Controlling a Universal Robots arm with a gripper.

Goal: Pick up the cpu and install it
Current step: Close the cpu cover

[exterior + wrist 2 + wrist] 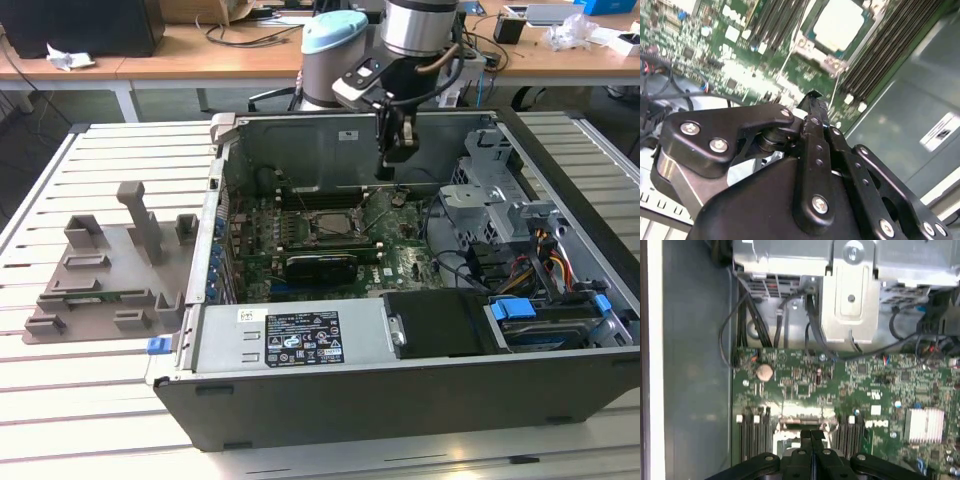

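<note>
As it sits flat on the motherboard, cpu: probably light, stiff, slick-topped, fragile; take by opposite rim edges. Gripper: fingers closed together, empty.

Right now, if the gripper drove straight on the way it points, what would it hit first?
Probably the edge of the socket frame, or the green board beside it. The gripper hangs over that spot, jaws shut and empty. Depth is unclear, so I cannot tell which comes first.

arm was silver-grey with a pale blue joint cap | pincer was matte black, built of flat links | links carried silver round-headed screws
</note>
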